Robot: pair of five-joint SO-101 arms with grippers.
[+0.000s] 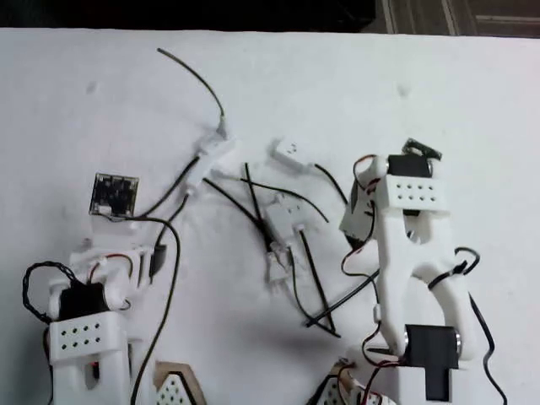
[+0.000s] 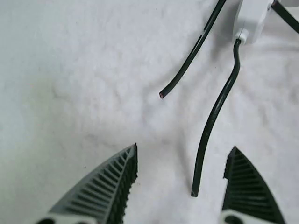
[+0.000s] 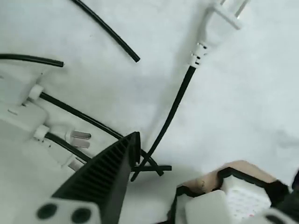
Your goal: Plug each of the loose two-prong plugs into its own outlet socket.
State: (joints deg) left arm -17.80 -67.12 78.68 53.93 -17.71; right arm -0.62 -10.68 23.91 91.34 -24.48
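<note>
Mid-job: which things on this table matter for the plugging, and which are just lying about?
Job:
white two-prong plug
white socket block
second plug just below that block
white corded connector, probably

Lying about:
nothing I can be sure of

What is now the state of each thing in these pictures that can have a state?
Left claw: open, gripping nothing; a loose black cord ends between its fingers.
White two-prong plug: unplugged, both prongs bare.
Second plug: unplugged, flat prongs bare, lying beside a white socket block.
</note>
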